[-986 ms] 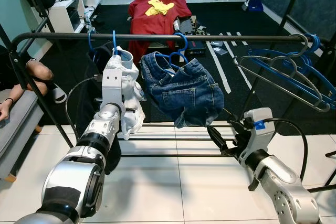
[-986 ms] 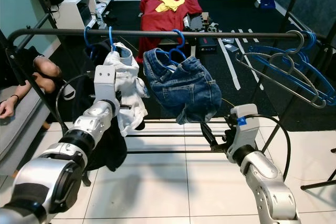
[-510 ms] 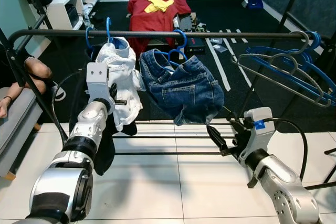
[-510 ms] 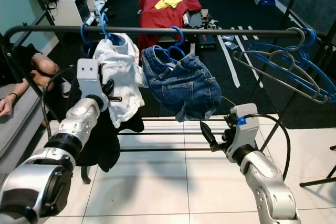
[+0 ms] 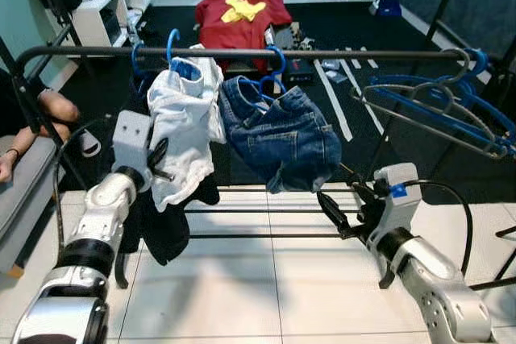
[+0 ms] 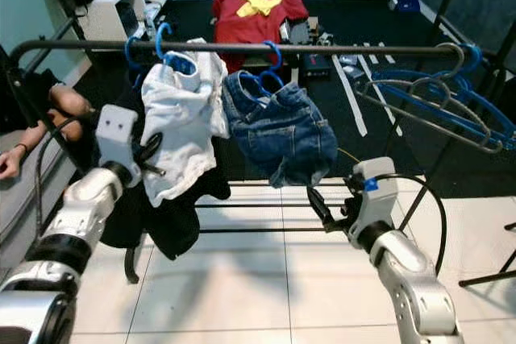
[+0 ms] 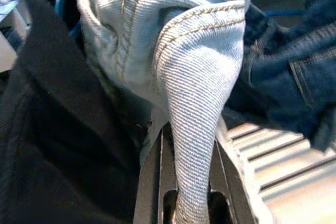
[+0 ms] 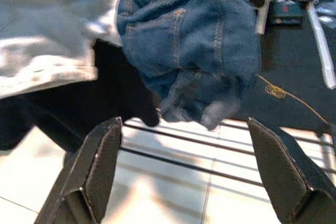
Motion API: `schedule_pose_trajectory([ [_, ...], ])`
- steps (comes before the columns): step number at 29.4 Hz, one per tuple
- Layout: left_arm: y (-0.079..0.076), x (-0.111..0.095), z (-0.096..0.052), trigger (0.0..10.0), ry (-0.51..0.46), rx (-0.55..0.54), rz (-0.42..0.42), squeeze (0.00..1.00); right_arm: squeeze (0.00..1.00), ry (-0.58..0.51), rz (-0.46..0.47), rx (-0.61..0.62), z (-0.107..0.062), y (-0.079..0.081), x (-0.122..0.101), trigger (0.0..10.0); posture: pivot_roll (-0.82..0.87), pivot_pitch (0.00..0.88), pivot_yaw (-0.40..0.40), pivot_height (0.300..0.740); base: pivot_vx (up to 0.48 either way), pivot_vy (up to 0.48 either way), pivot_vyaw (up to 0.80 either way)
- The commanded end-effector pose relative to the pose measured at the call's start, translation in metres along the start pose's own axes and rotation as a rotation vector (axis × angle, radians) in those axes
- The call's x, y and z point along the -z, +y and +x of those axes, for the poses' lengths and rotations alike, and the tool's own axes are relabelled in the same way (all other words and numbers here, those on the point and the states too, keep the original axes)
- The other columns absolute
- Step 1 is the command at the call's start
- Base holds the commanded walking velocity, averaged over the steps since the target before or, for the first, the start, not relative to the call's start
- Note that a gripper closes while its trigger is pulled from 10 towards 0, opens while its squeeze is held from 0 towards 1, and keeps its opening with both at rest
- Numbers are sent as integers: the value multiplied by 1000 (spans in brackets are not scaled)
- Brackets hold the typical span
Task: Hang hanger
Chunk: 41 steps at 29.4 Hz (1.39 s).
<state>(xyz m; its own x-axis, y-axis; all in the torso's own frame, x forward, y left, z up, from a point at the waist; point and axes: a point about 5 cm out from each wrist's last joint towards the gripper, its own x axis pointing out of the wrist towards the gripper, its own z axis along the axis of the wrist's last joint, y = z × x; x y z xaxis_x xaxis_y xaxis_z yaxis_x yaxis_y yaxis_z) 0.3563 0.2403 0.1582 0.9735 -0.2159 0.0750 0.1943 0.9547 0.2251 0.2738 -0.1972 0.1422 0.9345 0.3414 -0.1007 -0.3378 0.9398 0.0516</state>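
We saw hanger (image 5: 172,44) held up at rail (image 5: 339,55); left gripper (image 5: 159,159) pinched pale denim (image 5: 184,126); right gripper (image 5: 343,213) gaped idle. Next, we judged: keep hold of denim.

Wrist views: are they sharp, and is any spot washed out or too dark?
Left wrist view: the pale denim is crisp, its weave visible, but the black cloth beside it is nearly featureless. Right wrist view: softly blurred; the blue jeans are readable, the floor tiles glare white, and the gripper fingers are soft-edged.
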Motion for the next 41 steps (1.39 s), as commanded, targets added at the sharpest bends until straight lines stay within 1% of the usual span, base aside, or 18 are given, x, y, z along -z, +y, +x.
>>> schedule_pose_trajectory([
  [1, 11, -16, -2, 0, -83, -9, 14, 0, 0, 5, 5, -3, 0, -1, 0, 10000, -75, 66, 14, 740, 0, 0, 0],
  [3, 24, -15, -13, 0, -71, 33, 46, 0, 0, 7, 2, -5, 1, -2, 0, 10000, -65, 66, 9, 740, 0, 0, 0],
  [6, 31, -15, -21, 157, -52, 77, 66, 0, 0, 8, -1, -7, 1, -2, -1, 10000, -61, 64, 7, 740, 0, 0, 0],
  [7, 37, -15, -30, 2000, -28, 140, 97, 0, 0, 10, -5, -10, 1, -3, -1, 10000, -60, 62, 6, 740, 0, 0, 0],
  [12, 49, -18, -50, 2471, 29, 290, 165, 0, 0, 9, -15, -12, 2, -8, -4, 10000, -52, 55, 1, 740, 0, 0, 0],
  [13, 53, -22, -55, 2784, 35, 334, 171, 0, 0, 7, -18, -8, 1, -11, -5, 10000, -47, 50, -3, 740, 0, 0, 0],
  [14, 56, -26, -62, 3843, 51, 405, 180, 0, 0, 4, -21, -3, 1, -15, -7, 10000, -45, 50, -6, 740, 0, 0, 0],
  [17, 58, -30, -70, 4471, 72, 478, 196, 0, 0, 0, -23, 1, 0, -19, -9, 10000, -43, 46, -9, 740, 0, 0, 0],
  [18, 60, -36, -77, 5255, 94, 542, 202, 0, 0, -5, -26, -2, -1, -24, -12, 10000, -40, 44, -11, 740, 0, 0, 0],
  [20, 64, -45, -85, 5490, 132, 624, 220, 0, 0, -19, -22, -9, -5, -31, -19, 10000, -34, 40, -16, 740, 0, 0, 0],
  [27, 72, -65, -98, 6549, 154, 736, 200, 0, 0, -128, 76, -104, -17, -41, -41, 10000, -28, 32, -17, 740, 0, 0, 0],
  [28, 72, -75, -101, 10000, 117, 796, 133, 0, 0, -175, 112, -206, -27, -39, -49, 10000, -27, 31, -13, 740, 0, 0, 0],
  [30, 71, -81, -103, 10000, 87, 844, 86, 0, 0, -210, 133, -282, -36, -37, -55, 10000, -27, 31, -13, 740, 0, 0, 0],
  [31, 64, -89, -105, 10000, 57, 926, 52, 0, 796, -262, 163, -407, -49, -32, -65, 10000, -30, 35, -6, 740, 0, 0, 0],
  [32, 64, -89, -105, 10000, 57, 926, 52, 0, 796, -262, 163, -407, -49, -32, -65, 10000, -30, 35, -6, 740, 0, 0, 0],
  [33, 55, -97, -104, 10000, 26, 1004, 31, 0, 1000, -312, 177, -514, -61, -28, -77, 10000, -32, 39, -6, 740, 0, 0, 0],
  [38, 41, -107, -99, 10000, -32, 1096, 18, 0, 1000, -345, 166, -615, -76, -27, -92, 10000, -39, 41, 0, 740, 0, 0, 0],
  [41, 36, -122, -94, 10000, -103, 1167, -4, 0, 1000, -340, 112, -587, -86, -38, -101, 10000, -52, 45, 7, 740, 0, 0, 0],
])
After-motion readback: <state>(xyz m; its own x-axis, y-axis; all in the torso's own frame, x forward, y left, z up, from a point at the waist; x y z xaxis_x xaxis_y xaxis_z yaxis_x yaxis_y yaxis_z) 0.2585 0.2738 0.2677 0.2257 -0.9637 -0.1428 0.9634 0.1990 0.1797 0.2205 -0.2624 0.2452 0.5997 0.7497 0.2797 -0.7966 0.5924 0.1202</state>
